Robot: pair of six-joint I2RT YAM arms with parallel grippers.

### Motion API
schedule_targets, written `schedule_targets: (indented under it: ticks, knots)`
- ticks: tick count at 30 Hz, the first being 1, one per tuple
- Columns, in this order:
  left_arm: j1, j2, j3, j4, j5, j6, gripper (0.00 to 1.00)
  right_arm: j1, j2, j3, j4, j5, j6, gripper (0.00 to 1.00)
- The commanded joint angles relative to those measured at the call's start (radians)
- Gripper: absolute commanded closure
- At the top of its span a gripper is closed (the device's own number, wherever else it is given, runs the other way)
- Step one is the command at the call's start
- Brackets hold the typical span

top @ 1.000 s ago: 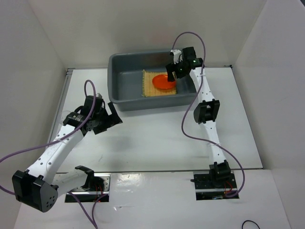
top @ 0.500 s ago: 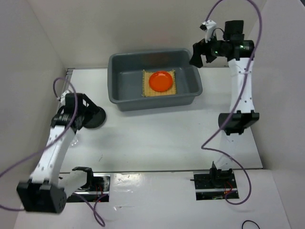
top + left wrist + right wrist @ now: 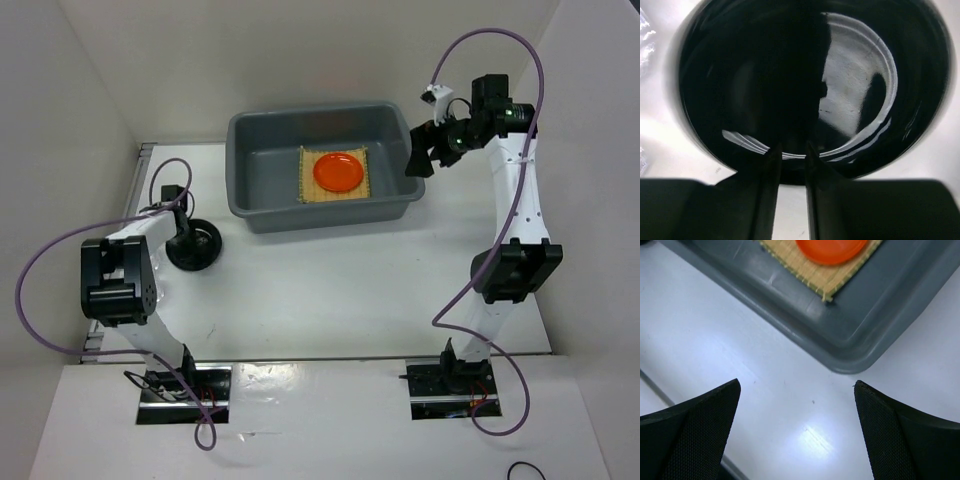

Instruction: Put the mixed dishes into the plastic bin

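The grey plastic bin (image 3: 238,190) stands at the back centre of the table. Inside it lies the tan bamboo mat (image 3: 307,187) with the orange dish (image 3: 338,171) resting on it. The black dish (image 3: 200,243) sits on the table to the left of the bin. My left gripper (image 3: 182,238) is at that dish's front rim. In the left wrist view its jaws (image 3: 790,149) stand narrowed, with the near rim of the black dish (image 3: 855,100) between the tips. My right gripper (image 3: 421,150) hangs open and empty above the bin's right end.
The right wrist view looks down on the bin's corner (image 3: 865,325), the mat (image 3: 805,272), the orange dish (image 3: 832,250) and white table. White walls enclose the table on the left, back and right. Purple cables loop off both arms.
My left gripper swung left onto the black dish and its jaws narrowed on the rim. My right gripper rose from the orange dish in the bin, leaving it on the mat, and moved right.
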Motion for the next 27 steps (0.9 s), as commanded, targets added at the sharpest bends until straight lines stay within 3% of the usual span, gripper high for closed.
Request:
schedule_targets:
  ticks: [1,5,7,9,10,22,27]
  knots:
    - [0.000,0.087,0.008,0.067,0.087,0.051,0.70,-0.010,-0.127,-0.063,-0.015,-0.001,-0.022,0.01]
    - [0.000,0.125,-0.030,0.119,0.168,0.062,0.76,-0.028,-0.170,-0.142,-0.015,-0.020,-0.022,0.01]
    - [0.000,0.137,-0.039,0.119,0.188,0.074,0.84,-0.037,-0.179,-0.162,-0.015,-0.020,-0.022,0.01]
    - [0.000,0.150,-0.027,0.098,0.232,0.074,0.98,-0.037,-0.179,-0.188,-0.015,-0.020,-0.033,0.01]
    - [-0.011,0.160,-0.027,0.089,0.252,0.083,1.00,-0.037,-0.179,-0.188,-0.015,-0.020,-0.033,0.01]
    - [-0.175,-0.035,-0.203,0.061,0.470,-0.041,1.00,-0.037,-0.151,-0.188,-0.015,-0.020,-0.033,0.01]
    - [-0.231,-0.145,-0.128,-0.034,0.400,-0.041,1.00,-0.037,-0.142,-0.179,-0.015,-0.041,-0.033,0.01]
